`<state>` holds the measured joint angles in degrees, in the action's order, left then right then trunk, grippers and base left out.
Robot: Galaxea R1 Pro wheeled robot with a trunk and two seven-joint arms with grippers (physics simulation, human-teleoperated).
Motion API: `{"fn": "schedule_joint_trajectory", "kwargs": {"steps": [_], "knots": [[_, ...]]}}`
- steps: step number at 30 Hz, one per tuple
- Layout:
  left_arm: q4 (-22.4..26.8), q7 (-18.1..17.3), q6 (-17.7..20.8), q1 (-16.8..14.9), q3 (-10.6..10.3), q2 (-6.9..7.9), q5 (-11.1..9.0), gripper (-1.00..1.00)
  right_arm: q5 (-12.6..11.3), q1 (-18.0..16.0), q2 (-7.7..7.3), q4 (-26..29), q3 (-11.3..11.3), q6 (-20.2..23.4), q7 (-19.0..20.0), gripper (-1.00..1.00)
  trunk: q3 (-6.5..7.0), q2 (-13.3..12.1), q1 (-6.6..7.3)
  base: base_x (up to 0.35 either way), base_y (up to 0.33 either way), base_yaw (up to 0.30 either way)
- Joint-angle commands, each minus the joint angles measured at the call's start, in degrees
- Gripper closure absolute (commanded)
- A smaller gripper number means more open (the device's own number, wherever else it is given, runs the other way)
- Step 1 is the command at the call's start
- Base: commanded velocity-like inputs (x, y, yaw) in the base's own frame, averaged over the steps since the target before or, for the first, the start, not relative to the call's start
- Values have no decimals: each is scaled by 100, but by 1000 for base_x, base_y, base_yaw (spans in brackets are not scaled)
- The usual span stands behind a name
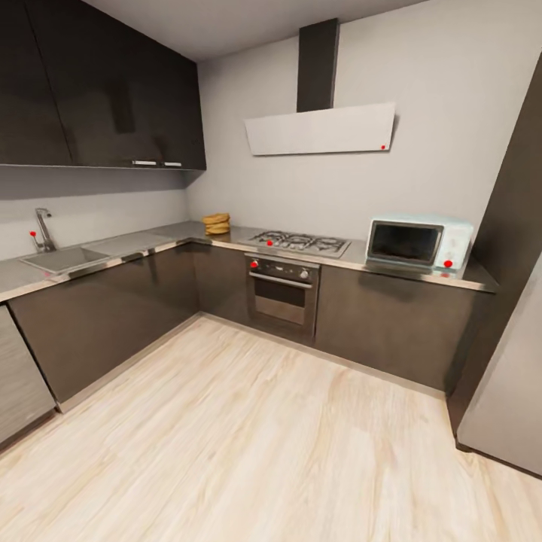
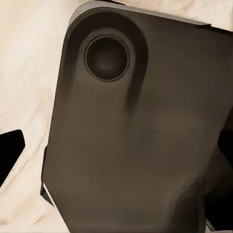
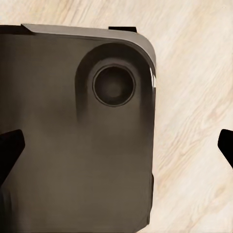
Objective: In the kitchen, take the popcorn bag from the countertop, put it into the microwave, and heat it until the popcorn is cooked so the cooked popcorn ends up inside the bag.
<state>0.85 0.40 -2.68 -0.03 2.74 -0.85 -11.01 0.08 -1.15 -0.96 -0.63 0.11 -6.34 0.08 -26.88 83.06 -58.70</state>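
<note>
The popcorn bag, a small tan sack with wrinkled folds, stands on the grey countertop in the far corner, left of the gas hob. Further right along the same worktop sits the pale-blue microwave, its dark glass door closed. In the left wrist view my left gripper hangs over a dark part of the robot base, its dark fingertips wide apart with nothing between them. In the right wrist view my right gripper is likewise open over the base and the wood floor.
A gas hob and a built-in oven lie between bag and microwave. A sink with a tap is at the left. Dark wall cabinets hang above, and a tall grey appliance stands at the right. Pale wood floor stretches ahead.
</note>
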Motion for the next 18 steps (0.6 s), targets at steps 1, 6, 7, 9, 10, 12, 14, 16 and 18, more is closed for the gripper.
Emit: {"fn": "schedule_joint_trajectory", "kwargs": {"steps": [1,6,7,9,10,12,14,16,18], "knots": [[3,4,-12,-1,24,-2,-18,-100,1,-4,-1,-7,1,-21,1,-100,-5,2,-3,326,101,0],[3,4,-13,-1,24,-3,-17,-100,-2,-3,-1,-7,-2,-19,-4,-100,-5,2,-3,326,106,0],[3,4,-13,-3,24,-3,-17,-100,-6,-3,-1,-7,-2,-17,-1,-100,-5,2,-3,265,90,0],[3,4,-18,-5,24,-3,-18,-100,-11,-4,-1,-7,-2,-17,0,-100,-5,2,-3,139,47,-36],[3,4,-19,-2,24,-3,-17,-100,-13,-4,-1,-7,-2,-16,0,-100,-5,2,-3,70,24,-119],[3,4,-21,-3,24,-3,-19,-100,-24,-2,-1,-7,-2,-16,1,-100,-5,2,-3,20,7,-208],[3,4,-20,-4,24,-3,-21,-100,-25,0,-1,-7,-2,-16,1,-100,-5,2,-3,3,1,-240],[3,4,-21,-2,24,-3,-22,-100,-26,-2,-1,-7,-2,-16,1,-100,-5,2,-3,1,0,-243],[3,4,-22,-2,27,-3,-24,-100,-26,-1,-1,-7,-2,-16,1,-100,-5,2,-3,0,0,-244]]}}
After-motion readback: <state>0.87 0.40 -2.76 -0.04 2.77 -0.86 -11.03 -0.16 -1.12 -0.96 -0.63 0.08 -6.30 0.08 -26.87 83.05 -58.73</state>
